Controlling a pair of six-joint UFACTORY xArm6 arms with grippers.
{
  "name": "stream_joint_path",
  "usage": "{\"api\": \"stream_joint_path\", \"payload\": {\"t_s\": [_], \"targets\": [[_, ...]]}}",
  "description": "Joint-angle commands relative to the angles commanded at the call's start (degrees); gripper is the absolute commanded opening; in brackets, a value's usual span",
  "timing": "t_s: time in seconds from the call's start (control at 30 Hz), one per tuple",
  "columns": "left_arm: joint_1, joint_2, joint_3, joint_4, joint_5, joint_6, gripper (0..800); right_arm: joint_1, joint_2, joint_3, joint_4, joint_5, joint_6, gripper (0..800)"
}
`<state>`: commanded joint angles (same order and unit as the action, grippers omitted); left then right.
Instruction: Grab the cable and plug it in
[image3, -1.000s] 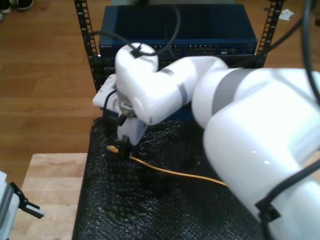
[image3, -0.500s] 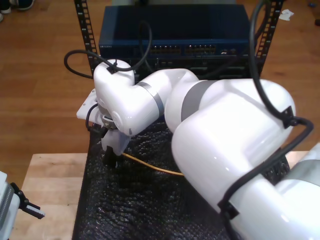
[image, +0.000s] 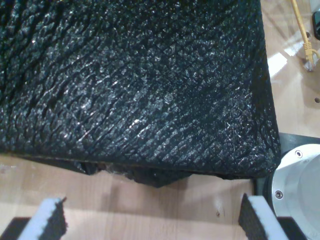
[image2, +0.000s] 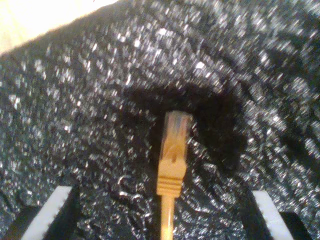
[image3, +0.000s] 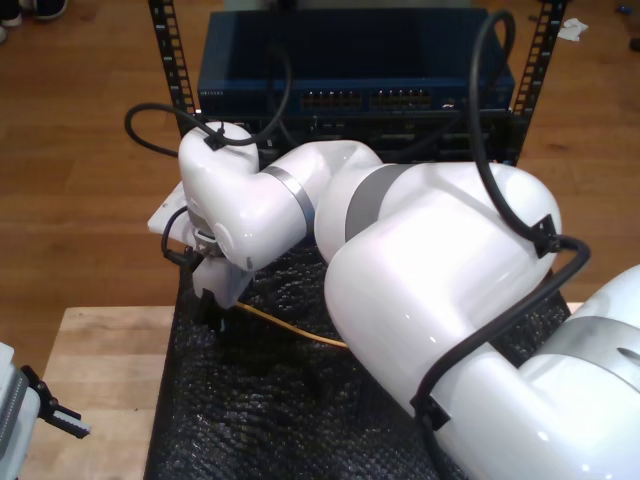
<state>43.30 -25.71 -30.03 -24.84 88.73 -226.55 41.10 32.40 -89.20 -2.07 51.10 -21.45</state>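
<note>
The cable (image2: 171, 150) is thin and yellow-orange, and its plug end lies on the black bubbled mat (image2: 75, 100). My second gripper (image2: 162, 220) is open, its pads (image2: 52, 212) wide on either side of the cable and clear of it. In the exterior view this gripper (image3: 213, 308) stands low over the mat near the exterior view's left, and the cable (image3: 290, 328) trails from it under the big white arm. My first gripper (image: 152, 222) is open over bare wood at the mat's edge (image: 150, 165). A yellow plug end (image: 308, 50) lies on the wood beyond that mat.
A blue network switch (image3: 350, 60) with rows of ports (image3: 385, 100) sits in a black rack (image3: 170, 70) behind the mat. Thick black robot cables (image3: 150, 125) loop over the arm. A round white robot base (image: 300, 185) stands by the mat's corner. My first gripper hangs above the wooden table (image3: 100, 380).
The white arm has swung toward the exterior view's left and turned. Its gripper now stands over the cable's end, and the plug seen a second ago is hidden behind it.
</note>
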Motion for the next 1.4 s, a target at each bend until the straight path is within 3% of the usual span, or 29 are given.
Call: {"api": "stream_joint_path", "payload": {"t_s": [0.47,0.7,0.97,1.4], "targets": [[0.0,-0.1,0.0,0.0,0.1,0.0,800,0.0,0.4,0.1,0.0,-0.1,0.0,546],[0.0,0.0,0.0,0.0,0.1,0.1,800,0.0,0.4,0.1,0.0,-0.1,0.0,492],[0.0,0.0,0.0,0.0,0.1,0.1,800,-0.1,0.4,0.0,-0.1,-0.2,-0.1,355],[0.0,0.0,0.0,0.0,0.1,0.1,800,-0.1,0.3,-0.6,-2.2,-0.2,0.0,291]]}}
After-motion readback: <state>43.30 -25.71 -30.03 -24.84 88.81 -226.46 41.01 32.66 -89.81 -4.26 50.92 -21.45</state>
